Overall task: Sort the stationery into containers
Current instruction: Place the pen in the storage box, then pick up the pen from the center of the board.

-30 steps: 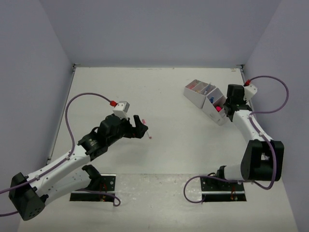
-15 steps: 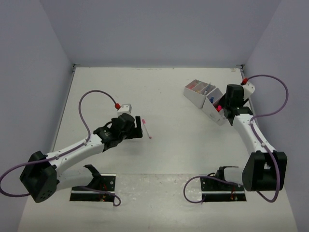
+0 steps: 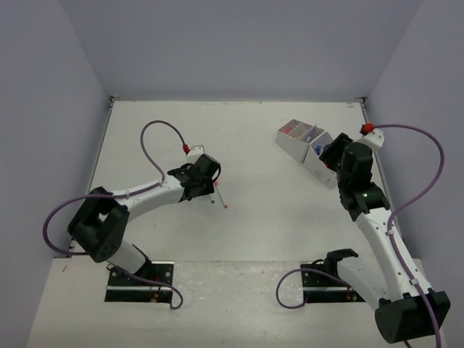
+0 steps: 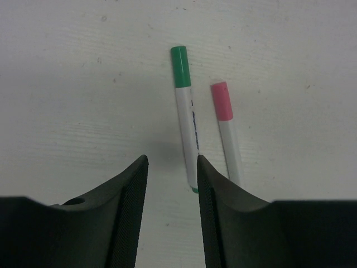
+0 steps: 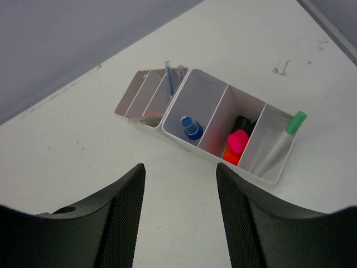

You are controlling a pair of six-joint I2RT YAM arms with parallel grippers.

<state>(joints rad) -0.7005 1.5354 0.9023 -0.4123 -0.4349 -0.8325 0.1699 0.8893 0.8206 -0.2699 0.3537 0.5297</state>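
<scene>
From above, the left arm has dropped toward the table [image 3: 261, 130] in the last second. The left pincer [image 3: 210, 181] now sits low over the green-capped pen [image 3: 222, 197], left of the table's middle. The right pincer [image 3: 330, 154] was down at the white organizer [image 3: 304, 145] near the far right corner and has lifted. That looks like one delivery finished and the next pickup beginning. In the left wrist view, the left pincer [image 4: 172, 162] has narrowed to about half open and holds nothing. The green-capped pen [image 4: 187, 128] lies lengthwise ahead, its near end tucked against the inner face of the right-hand finger [image 4: 215, 195]. The pink-capped pen [image 4: 227, 134] lies just beside it, outside the jaws. It is the likeliest obstacle, since that finger must come down in the narrow space between the two pens. In the right wrist view, the right pincer [image 5: 179, 170] hangs open and empty, well back from the organizer [image 5: 203, 95]. Its large section holds a blue-capped bottle [image 5: 191, 127], a black marker with pink and orange [image 5: 237, 142] and a green-topped marker [image 5: 279, 142]. Thin pens [image 5: 167, 78] rest in the smaller section behind.
</scene>
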